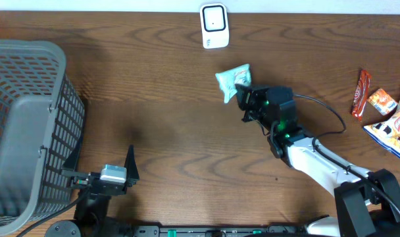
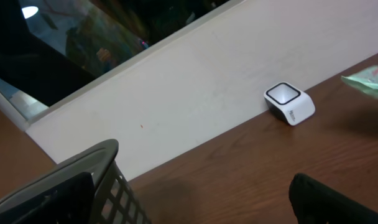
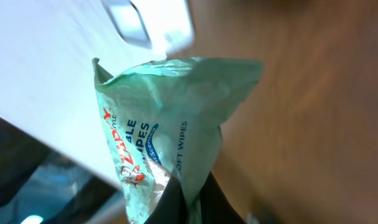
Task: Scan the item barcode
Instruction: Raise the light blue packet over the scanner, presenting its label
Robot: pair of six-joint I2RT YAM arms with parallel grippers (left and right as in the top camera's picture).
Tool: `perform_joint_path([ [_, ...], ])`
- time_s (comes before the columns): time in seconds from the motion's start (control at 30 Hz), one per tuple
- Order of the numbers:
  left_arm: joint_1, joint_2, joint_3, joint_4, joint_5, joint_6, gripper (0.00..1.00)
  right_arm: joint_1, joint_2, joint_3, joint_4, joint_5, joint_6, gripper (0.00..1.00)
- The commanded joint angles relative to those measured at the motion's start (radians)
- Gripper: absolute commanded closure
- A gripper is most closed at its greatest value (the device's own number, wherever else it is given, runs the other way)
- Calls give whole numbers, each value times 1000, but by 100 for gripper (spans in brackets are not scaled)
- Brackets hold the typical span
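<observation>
A pale green pack of wipes (image 1: 231, 80) hangs above the table, pinched at one edge by my right gripper (image 1: 243, 95), which is shut on it. In the right wrist view the pack (image 3: 170, 112) fills the middle, its end caught between the dark fingers (image 3: 204, 199). The white barcode scanner (image 1: 214, 26) stands at the table's far edge, a short way beyond the pack; it also shows in the left wrist view as the scanner (image 2: 290, 102). My left gripper (image 1: 124, 172) rests open near the front edge beside the basket, holding nothing.
A grey mesh basket (image 1: 25, 125) takes up the left side. Several snack packets (image 1: 384, 112) lie at the right edge, with a red bar (image 1: 361, 92) among them. A white wall (image 2: 195, 81) runs behind the table.
</observation>
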Motion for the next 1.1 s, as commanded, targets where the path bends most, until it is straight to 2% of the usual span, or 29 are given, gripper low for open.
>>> perform_joint_path([
  [0.0,-5,-6,4,3,-13,6,0,5,50,142,-3,228,-227,99],
  [0.1,-5,-6,4,3,-13,6,0,3,132,295,-54,232,-385,99],
  [0.23,-5,-6,4,3,-13,6,0,-3,264,525,-186,270,-496,99],
  [0.37,-5,-6,4,3,-13,6,0,-3,416,748,-241,288,-625,98],
  [0.53,-5,-6,4,3,-13,6,0,-3,615,1007,-310,302,-630,99],
  [0.77,-5,-6,4,3,-13,6,0,-5,881,1313,-323,312,-629,98],
  [0.9,-5,-6,4,3,-13,6,1,-5,982,1422,-319,320,-610,98],
  [1.07,-5,-6,4,3,-13,6,0,-5,998,1430,-327,365,-621,98],
])
